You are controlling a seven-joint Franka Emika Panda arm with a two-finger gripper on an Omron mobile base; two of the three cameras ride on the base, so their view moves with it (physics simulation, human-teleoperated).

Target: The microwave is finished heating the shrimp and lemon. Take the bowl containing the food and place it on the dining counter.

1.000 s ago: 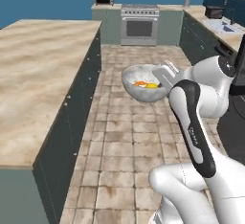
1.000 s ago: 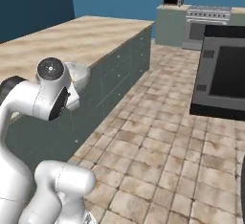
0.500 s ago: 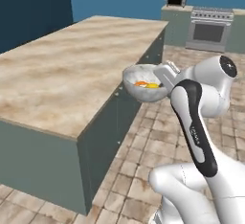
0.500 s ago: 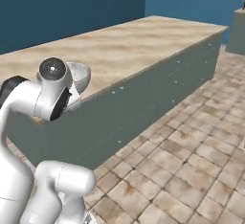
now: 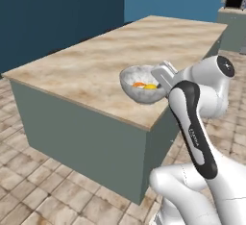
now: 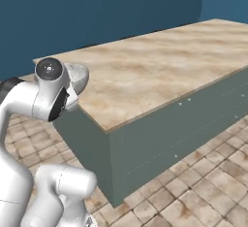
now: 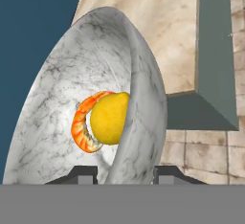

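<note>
My gripper (image 5: 160, 76) is shut on the right rim of the whitish-grey marbled bowl (image 5: 140, 90) and holds it in the air by the near corner of the dining counter (image 5: 110, 60). The orange shrimp (image 5: 139, 84) and the yellow lemon (image 5: 151, 87) lie inside it. In the hand view the bowl (image 7: 57, 122) wall runs between my two fingertips (image 7: 84, 173), with the shrimp (image 7: 79, 133) curled around the lemon (image 7: 111, 118). From the right base view the bowl (image 6: 79, 75) peeks out behind my arm. The microwave is out of view.
The dining counter's beige top (image 6: 160, 68) stretches far ahead on its grey-green base (image 6: 160, 138). Tiled floor (image 5: 43, 185) surrounds it. A dark blue wall (image 5: 53, 12) stands behind. A small boxy appliance (image 5: 235, 1) sits on a far countertop.
The whole picture has shifted: the base has turned and driven toward the dining counter, whose near corner is now close in front. The bowl stays in my shut gripper.
</note>
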